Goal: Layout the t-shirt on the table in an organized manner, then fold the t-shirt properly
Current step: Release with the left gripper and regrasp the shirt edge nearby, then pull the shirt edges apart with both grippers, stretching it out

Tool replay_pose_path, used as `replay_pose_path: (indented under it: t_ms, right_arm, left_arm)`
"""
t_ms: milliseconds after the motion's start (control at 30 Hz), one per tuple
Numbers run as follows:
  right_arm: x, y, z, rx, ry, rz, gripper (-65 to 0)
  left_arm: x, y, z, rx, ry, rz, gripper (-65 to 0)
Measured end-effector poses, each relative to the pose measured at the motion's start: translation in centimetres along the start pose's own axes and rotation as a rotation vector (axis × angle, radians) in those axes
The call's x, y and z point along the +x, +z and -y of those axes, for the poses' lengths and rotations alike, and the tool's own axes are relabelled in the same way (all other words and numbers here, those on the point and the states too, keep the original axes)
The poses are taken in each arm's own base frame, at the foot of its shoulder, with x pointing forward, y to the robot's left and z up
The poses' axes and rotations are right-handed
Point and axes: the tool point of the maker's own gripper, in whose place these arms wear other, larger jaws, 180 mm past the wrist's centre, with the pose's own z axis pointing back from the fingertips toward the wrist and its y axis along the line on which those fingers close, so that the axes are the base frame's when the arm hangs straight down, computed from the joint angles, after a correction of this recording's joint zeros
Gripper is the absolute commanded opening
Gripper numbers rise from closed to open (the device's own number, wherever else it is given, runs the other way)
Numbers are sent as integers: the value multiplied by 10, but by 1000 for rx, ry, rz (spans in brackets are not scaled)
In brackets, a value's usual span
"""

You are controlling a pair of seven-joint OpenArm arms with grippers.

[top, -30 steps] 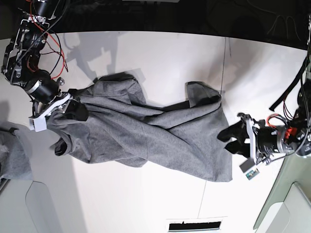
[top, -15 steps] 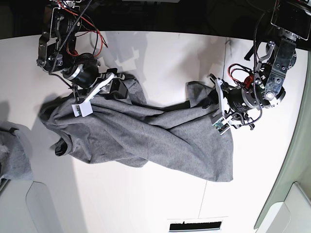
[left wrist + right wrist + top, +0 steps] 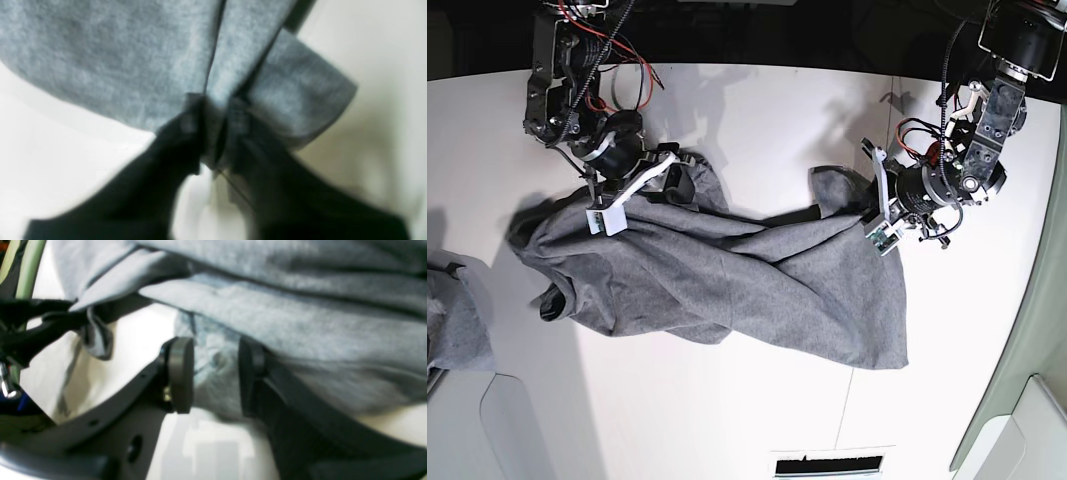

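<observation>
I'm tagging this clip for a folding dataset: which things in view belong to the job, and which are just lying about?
Part of the job:
- large heather-grey cotton t-shirt, crumpled
- wide matte white table under it
- left gripper, pinching the shirt's edge
- right gripper, with shirt fabric between its pads

Lying about:
- smaller grey cloth bundle at the table's edge

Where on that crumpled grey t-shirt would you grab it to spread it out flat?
Probably by its outer edges. The t-shirt lies bunched in diagonal folds on the table, so pulling opposite ends apart should flatten it. The left end effector already pinches a gathered edge from the side; the right end effector straddles fabric at the other end.
</observation>
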Motion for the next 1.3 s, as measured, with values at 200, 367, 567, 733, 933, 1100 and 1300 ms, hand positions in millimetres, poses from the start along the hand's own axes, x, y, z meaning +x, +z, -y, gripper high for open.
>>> replay_pose_path:
  t_ms: [200, 367, 567, 733, 933, 1100, 1300]
  right_arm:
    - [-6, -24, 2, 11, 8, -17, -650]
    - [-4, -21, 11, -11, 39, -24, -650]
    - [0, -1, 42, -62, 107, -51, -650]
    - [-1, 13, 60, -68, 95, -95, -650]
    - [-6, 28, 73, -67, 86, -142, -650]
    - [-18, 39, 78, -61, 59, -137, -647]
    - [-27, 44, 77, -57, 45, -141, -491]
  left_arm:
    - [-7, 0, -8, 27, -48, -46, -650]
    - [-2, 25, -57, 130, -158, -86, -650]
    - [58, 71, -76, 188, -347, 30, -650]
    - [93, 101, -66, 161, -455, 114, -650]
    - [92, 107, -34, -1, -406, 115, -650]
    - [51, 105, 28, -229, -303, 74, -534]
    - [44, 103, 88, -378, -122, 129, -379]
